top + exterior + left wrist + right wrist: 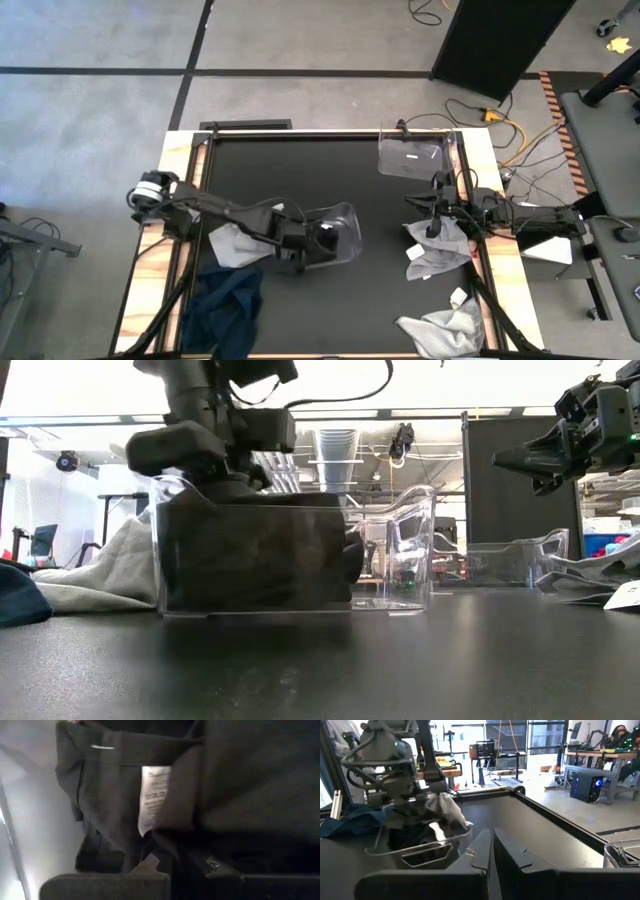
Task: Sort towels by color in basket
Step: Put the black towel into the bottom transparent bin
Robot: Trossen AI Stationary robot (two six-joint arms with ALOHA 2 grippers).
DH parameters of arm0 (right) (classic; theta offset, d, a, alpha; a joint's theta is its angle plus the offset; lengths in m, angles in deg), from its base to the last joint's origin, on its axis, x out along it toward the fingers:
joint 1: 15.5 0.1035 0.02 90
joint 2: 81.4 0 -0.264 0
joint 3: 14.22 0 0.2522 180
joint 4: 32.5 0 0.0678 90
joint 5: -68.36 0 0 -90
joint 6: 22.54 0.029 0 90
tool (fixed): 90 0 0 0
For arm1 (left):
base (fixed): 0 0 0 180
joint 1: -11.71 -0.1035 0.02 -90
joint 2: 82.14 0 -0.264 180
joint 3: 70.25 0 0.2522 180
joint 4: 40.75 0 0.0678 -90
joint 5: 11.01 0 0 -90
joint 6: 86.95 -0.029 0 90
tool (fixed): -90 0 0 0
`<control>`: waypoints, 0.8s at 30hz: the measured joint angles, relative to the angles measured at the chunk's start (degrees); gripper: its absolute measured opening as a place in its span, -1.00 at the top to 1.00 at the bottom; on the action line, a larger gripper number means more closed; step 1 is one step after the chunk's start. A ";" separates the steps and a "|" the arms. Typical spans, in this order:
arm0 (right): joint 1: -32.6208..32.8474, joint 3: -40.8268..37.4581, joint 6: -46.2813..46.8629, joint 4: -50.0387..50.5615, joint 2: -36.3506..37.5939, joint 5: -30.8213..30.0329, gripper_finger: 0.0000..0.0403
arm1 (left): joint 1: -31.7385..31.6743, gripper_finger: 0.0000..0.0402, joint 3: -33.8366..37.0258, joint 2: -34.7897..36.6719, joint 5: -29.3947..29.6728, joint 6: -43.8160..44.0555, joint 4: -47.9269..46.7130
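Observation:
A black towel (250, 555) fills the near-left part of a clear bin (345, 215) at the table's middle. Its white tag (152, 800) shows in the left wrist view. My left gripper (318, 240) reaches down into this bin and is closed on the black towel (110, 780). My right gripper (432, 218) is shut and empty. It hangs above a light grey towel (440, 250) that lies crumpled at the table's right. In the low view my right gripper (515, 460) is well clear of the table. My left gripper comes from above into the bin and has a fold of the black towel (182, 845) between its two fingers. The cloth rests on the bin's floor, bunched in several layers. The bin wall and the cloth hide the fingertips in the other views.
A second clear bin (410, 157) stands at the far right. A light grey towel (232, 245) lies left of the middle bin, a navy towel (225, 305) hangs over the near left edge, and another grey towel (445, 330) lies at the near right edge.

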 joint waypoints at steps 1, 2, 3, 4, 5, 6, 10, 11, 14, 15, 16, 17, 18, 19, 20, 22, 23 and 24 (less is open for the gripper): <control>-0.01 -0.01 0.00 0.00 0.00 0.04 0.94 | -0.66 1.00 -0.11 -0.48 -0.39 -1.26 -0.27; -0.01 0.00 0.00 0.00 0.00 0.00 0.94 | -1.20 1.00 -0.25 -0.86 -1.34 -2.16 -0.67; 0.00 0.00 0.00 0.00 -0.01 0.01 0.94 | -1.54 1.00 -0.26 -0.99 -1.89 -3.18 -0.71; 0.00 0.00 0.00 0.00 -0.02 0.01 0.94 | -1.84 0.98 -0.34 -0.97 -1.87 -4.57 -1.11; -0.01 0.00 0.00 0.00 0.00 0.02 0.94 | -2.18 0.95 -0.48 -0.95 -1.92 -5.73 -2.08; 0.00 0.01 0.00 0.00 0.00 0.02 0.94 | -2.46 0.92 -0.79 -0.80 -1.89 -6.67 -3.76; -0.01 0.00 0.00 0.00 0.00 0.00 0.94 | -3.19 0.69 -3.84 -0.92 0.74 -7.99 -12.06; 0.01 0.00 0.00 0.00 -0.02 0.01 0.94 | -3.23 0.62 -4.80 -0.89 0.83 -7.46 -13.96; -0.02 0.00 0.00 0.00 -0.02 0.02 0.94 | -3.25 0.40 -8.32 -0.65 0.72 -6.52 -17.23; -0.02 0.00 -0.01 0.00 -0.02 0.02 0.94 | -3.23 0.32 -9.55 -0.55 0.45 -6.11 -18.83; -0.02 0.00 0.00 0.00 -0.01 0.01 0.94 | -3.18 0.25 -10.82 -0.51 0.23 -5.76 -20.44; -0.02 0.00 -0.01 0.00 0.00 0.01 0.94 | -3.16 0.18 -12.31 -0.51 -0.48 -5.57 -21.81; 0.00 0.00 0.00 0.00 0.00 0.02 0.94 | -3.16 0.12 -13.86 -0.51 -1.46 -5.38 -23.11; -0.02 0.00 0.00 0.00 0.00 0.00 0.94 | -3.19 0.06 -15.52 -0.51 -2.38 -4.96 -24.85; 0.01 0.01 -0.02 0.00 0.00 0.02 0.94 | -3.19 0.01 -17.29 -0.51 -3.43 -4.35 -26.72; -0.01 0.01 0.00 0.00 0.00 0.02 0.94 | -3.19 -0.07 -20.74 -0.45 -4.53 -2.18 -28.48; 0.00 0.02 -0.01 0.00 0.00 0.01 0.94 | -3.19 -0.10 -22.01 -0.39 -5.32 -1.14 -28.40; -0.02 0.00 0.00 0.00 0.00 0.00 0.94 | -3.17 -0.12 -23.02 -0.38 -6.39 -0.54 -28.09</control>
